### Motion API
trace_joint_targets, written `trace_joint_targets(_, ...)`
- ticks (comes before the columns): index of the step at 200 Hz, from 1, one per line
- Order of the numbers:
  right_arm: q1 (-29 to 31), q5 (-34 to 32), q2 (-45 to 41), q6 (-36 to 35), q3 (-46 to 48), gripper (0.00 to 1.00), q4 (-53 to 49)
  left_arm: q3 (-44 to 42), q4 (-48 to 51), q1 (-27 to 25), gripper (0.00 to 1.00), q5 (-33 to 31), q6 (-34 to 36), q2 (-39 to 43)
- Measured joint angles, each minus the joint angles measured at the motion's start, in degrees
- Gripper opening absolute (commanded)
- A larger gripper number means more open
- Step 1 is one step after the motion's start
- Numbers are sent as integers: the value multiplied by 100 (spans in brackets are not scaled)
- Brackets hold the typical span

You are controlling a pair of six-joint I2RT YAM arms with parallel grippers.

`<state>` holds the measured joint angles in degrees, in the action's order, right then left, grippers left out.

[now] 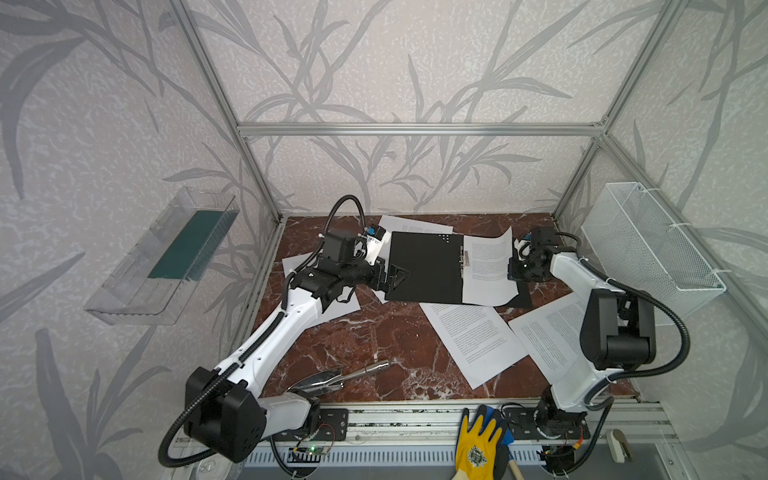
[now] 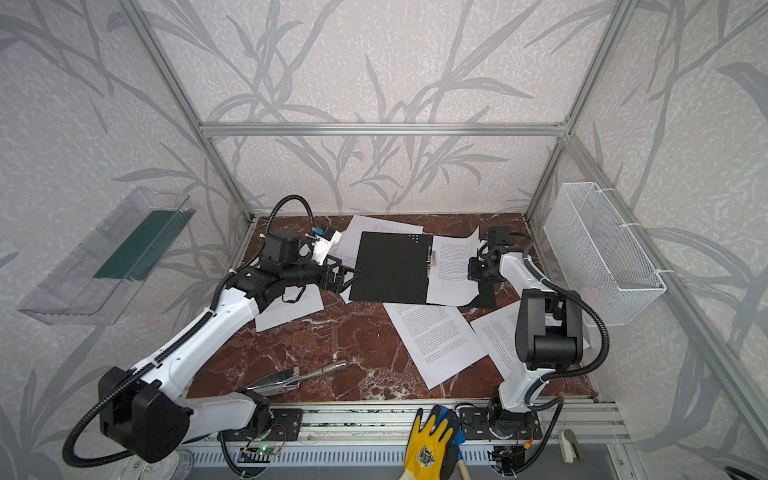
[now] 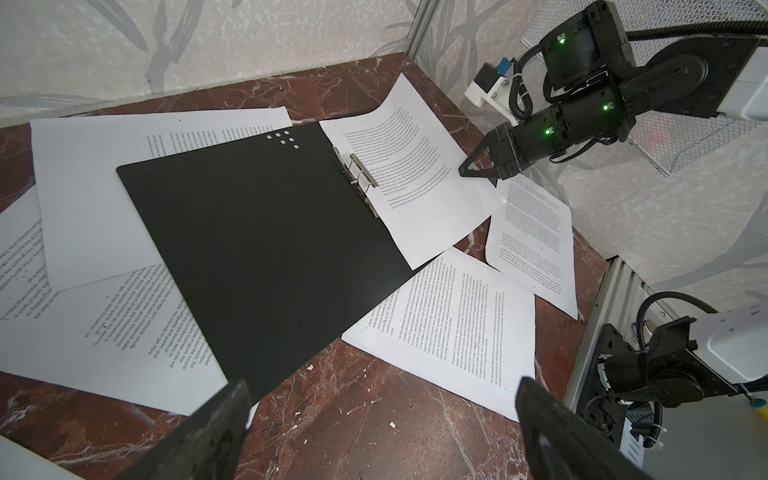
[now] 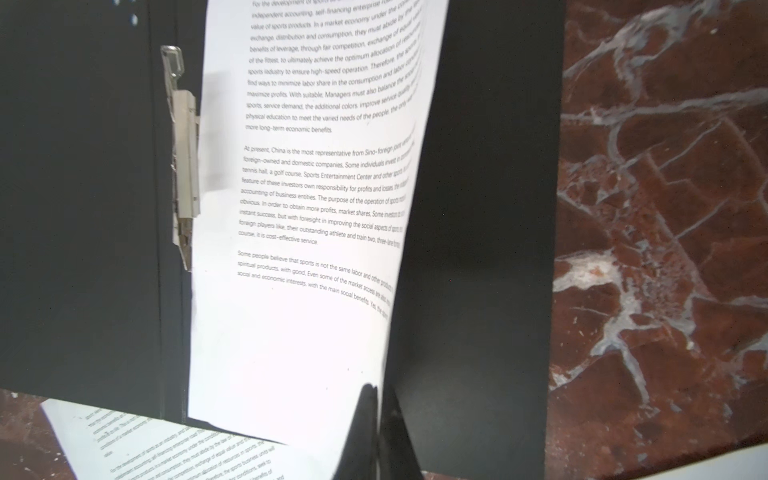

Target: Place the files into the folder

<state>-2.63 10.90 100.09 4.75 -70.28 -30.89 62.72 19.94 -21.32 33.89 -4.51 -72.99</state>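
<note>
Nearest the lens, a yellow work glove (image 1: 478, 440) lies on the front rail. Beyond it the table (image 1: 374, 332) spreads a glossy red-brown marble pattern veined in white, boxed in by aluminium frame bars. On the right wall hangs a white wire-mesh basket (image 1: 652, 245). On the left wall a clear plastic tray (image 1: 124, 291) holds a dark green slab (image 1: 187, 245).

The folder (image 1: 424, 266) lies open and flat toward the back of the table, matte black inside. Its left edge is under the left jaws, which stand wide apart and grip nothing. Its right half carries the held sheet (image 1: 488, 266), white with small black print, its inner edge just beside the metal clip (image 3: 359, 174) at the spine. The right jaws are closed on this sheet's outer edge, which curls upward.

Other files (image 1: 473, 340) lie loose. Two are side by side at the front right, one partly under the right arm (image 1: 615, 328). Another pokes out from under the folder's far edge, and more lie under the left arm (image 1: 291, 316). Bare marble is open at front centre, and a shiny metal hand tool (image 1: 332, 376) rests near the front edge at the left.
</note>
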Motion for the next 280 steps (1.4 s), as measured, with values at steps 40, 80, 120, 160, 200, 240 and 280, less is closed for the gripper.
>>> trace_joint_targets(40,2,-101,94,-199,-37,0,17,2,0,0,99,-7,0,-164)
trace_joint_targets(80,13,-245,136,-426,-37,0,153,2,0,0,99,-42,0,-271)
trace_joint_targets(120,44,-306,367,-730,-48,0,212,2,0,2,99,-44,0,-275)
trace_joint_targets(160,55,-446,369,-935,-48,0,258,2,0,2,99,-44,-2,-317)
trace_joint_targets(200,55,-490,369,-999,-48,0,289,4,0,2,99,-44,-2,-339)
trace_joint_targets(240,61,-549,369,-1069,-48,1,289,4,0,2,99,-44,-2,-341)
trace_joint_targets(280,92,-599,372,-1084,-48,17,282,7,0,2,99,-42,-4,-378)
